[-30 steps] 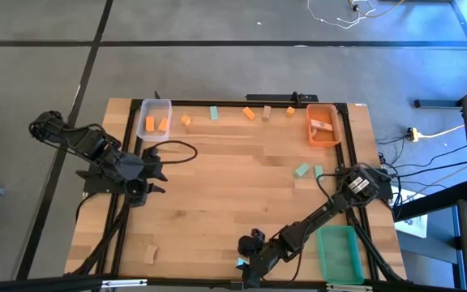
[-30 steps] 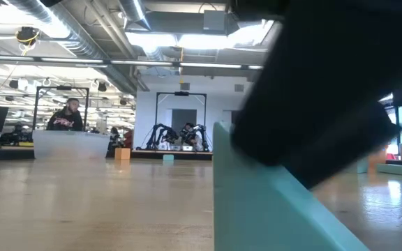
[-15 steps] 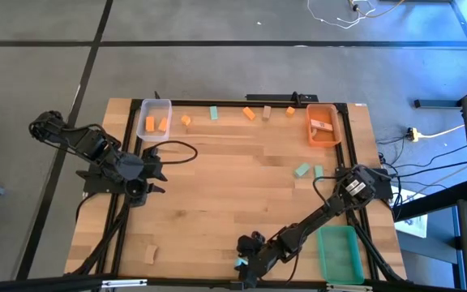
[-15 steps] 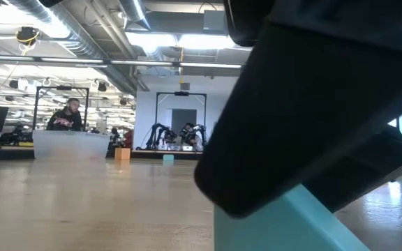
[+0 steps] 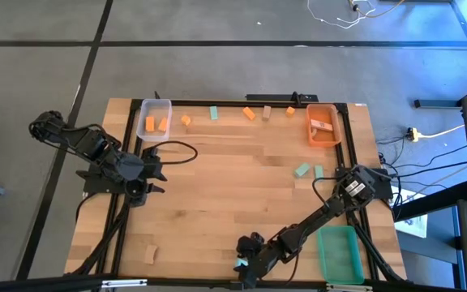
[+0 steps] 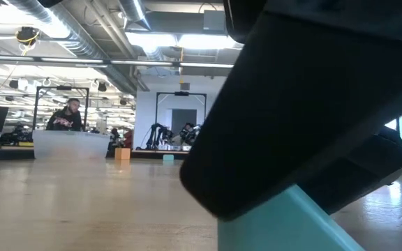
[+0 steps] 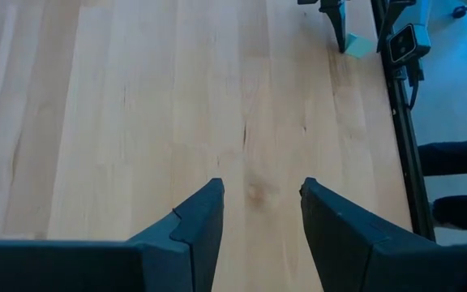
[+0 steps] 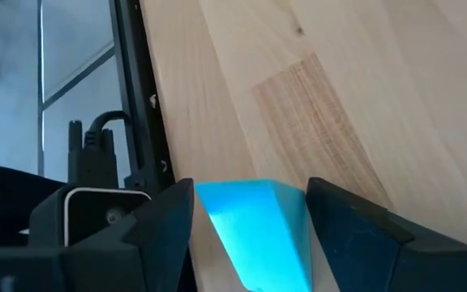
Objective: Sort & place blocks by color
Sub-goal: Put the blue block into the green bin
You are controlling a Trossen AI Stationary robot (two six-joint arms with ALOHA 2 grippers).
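My right gripper (image 5: 246,258) reaches to the table's near edge and is part open around a teal block (image 8: 254,223), which is between its fingers. In the low view the block (image 6: 271,223) stands close up under the dark gripper (image 6: 313,104). My left gripper (image 7: 262,195) is open over bare wood at the table's left side (image 5: 154,174). Orange, teal and wood blocks lie along the far edge (image 5: 250,113). Two teal blocks (image 5: 302,170) lie at the right and a wood block (image 5: 150,253) lies near-left. My right gripper has not yet pinched the teal block, one finger (image 8: 160,223) on each side. The fingers come slanting down from the table's right side. The block's lower part reaches out of view in the low view, so whether it rests on the table cannot be told.
A clear bin (image 5: 154,108) with orange blocks sits far-left, an orange bin (image 5: 323,138) holding a pale block far-right, and a green bin (image 5: 339,251) near-right beside my right arm. A dark cable (image 5: 181,150) loops near my left gripper. A camera mount (image 8: 96,203) stands at the near edge.
My right gripper has moved a little toward the near edge and come down over the teal block, covering more of it in the low view. The block has stayed where it was.
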